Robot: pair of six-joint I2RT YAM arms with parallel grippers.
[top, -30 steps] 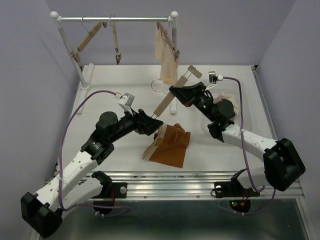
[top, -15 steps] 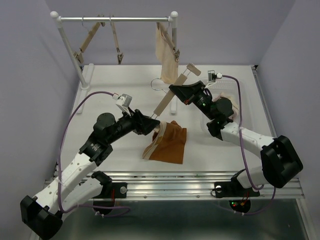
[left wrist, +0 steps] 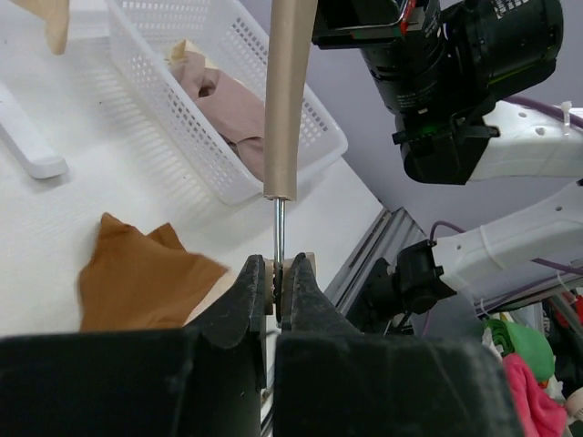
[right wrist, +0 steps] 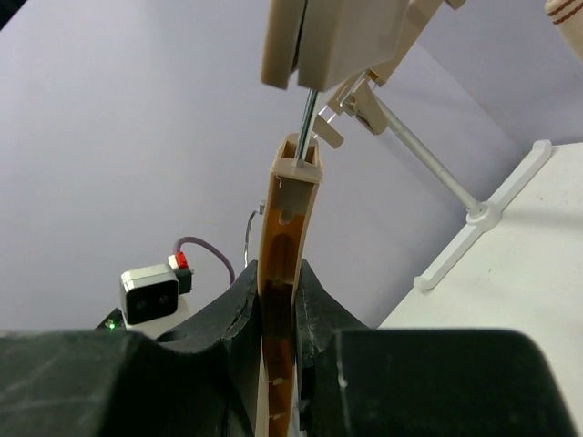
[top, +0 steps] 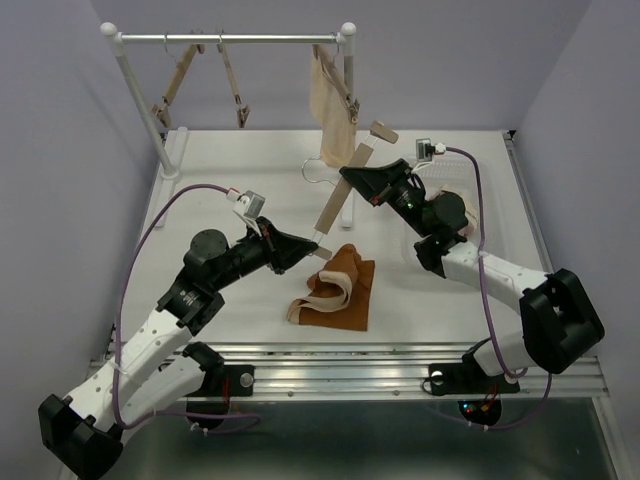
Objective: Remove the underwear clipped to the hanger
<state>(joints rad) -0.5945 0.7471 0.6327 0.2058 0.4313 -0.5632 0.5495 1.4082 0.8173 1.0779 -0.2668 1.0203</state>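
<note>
Left fingers (left wrist: 239, 305) clenched on the clip at the near end of the hanger (top: 335, 205). Right fingers (right wrist: 239, 309) clamped round its wooden bar, holding it tilted above the desk (top: 230, 180). Rust-brown underwear (top: 335, 295) lies crumpled and unclipped close to the near edge, with bare desk to its left. Cream underwear (top: 330, 110) hangs from the far rail (top: 240, 39). Pinkish-beige underwear (left wrist: 239, 107) sits in the basket (left wrist: 164, 100) on the right.

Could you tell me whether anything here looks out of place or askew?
The brown underwear lies crumpled on the table, outside the basket. The hanger is off the rail, held slanted between the left pincer and right pincer.
</note>
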